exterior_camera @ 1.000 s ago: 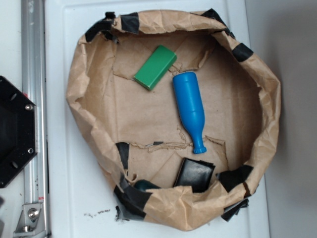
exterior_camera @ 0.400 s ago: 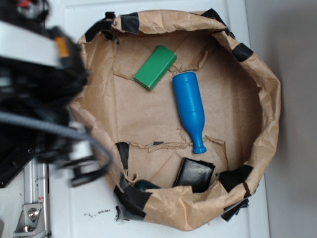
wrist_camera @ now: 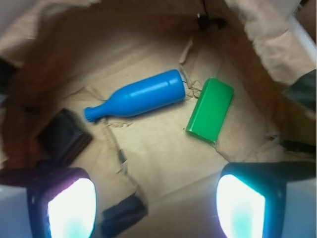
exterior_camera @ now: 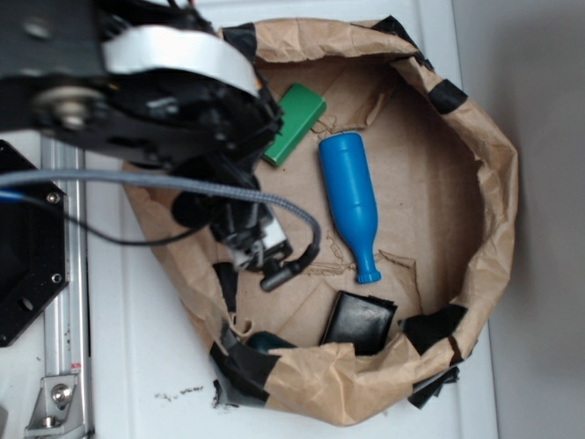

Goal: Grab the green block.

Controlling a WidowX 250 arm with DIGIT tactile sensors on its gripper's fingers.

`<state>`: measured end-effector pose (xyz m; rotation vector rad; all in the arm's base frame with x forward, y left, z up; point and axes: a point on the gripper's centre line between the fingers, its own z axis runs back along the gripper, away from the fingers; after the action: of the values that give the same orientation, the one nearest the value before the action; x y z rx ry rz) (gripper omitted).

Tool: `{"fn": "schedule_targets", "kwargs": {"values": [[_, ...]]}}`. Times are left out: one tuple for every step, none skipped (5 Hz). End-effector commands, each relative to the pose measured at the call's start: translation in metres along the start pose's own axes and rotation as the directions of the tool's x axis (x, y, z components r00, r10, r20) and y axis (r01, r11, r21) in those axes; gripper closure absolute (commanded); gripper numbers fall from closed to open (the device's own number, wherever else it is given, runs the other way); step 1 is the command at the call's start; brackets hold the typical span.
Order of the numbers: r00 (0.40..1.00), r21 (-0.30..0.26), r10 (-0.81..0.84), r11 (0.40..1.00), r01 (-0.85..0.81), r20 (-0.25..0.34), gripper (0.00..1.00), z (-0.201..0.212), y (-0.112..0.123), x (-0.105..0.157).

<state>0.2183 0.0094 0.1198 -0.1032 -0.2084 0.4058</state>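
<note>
We are looking into a brown paper basin (exterior_camera: 494, 183) whose crumpled walls are ringing a flat floor. The green block (wrist_camera: 210, 110) is lying flat just beside the blue bottle (wrist_camera: 136, 94), apart from it. Our pincer (wrist_camera: 156, 206) is hanging wide and empty above open floor. A black box (wrist_camera: 64, 136) is sitting by the wall. The arm is hiding the block's left end in the exterior view.

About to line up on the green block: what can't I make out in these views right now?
- Green block: exterior view, the arm hides its left end; whole in the wrist view.
- Gripper: wrist view, fingers cut by the bottom edge and glaring; in the exterior view, hidden under the arm.
- Dark object: exterior view, mostly behind the bag rim.
</note>
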Motion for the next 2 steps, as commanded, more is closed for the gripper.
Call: {"fn": "schedule_targets", "kwargs": {"values": [[0.99,0.027,0.138,0.99,-0.138,0.003,0.0,-0.045,0.03,0.015],[0.987,0.057,0.161,0.986,-0.16,-0.017,0.0,-0.057,0.038,0.022]]}}
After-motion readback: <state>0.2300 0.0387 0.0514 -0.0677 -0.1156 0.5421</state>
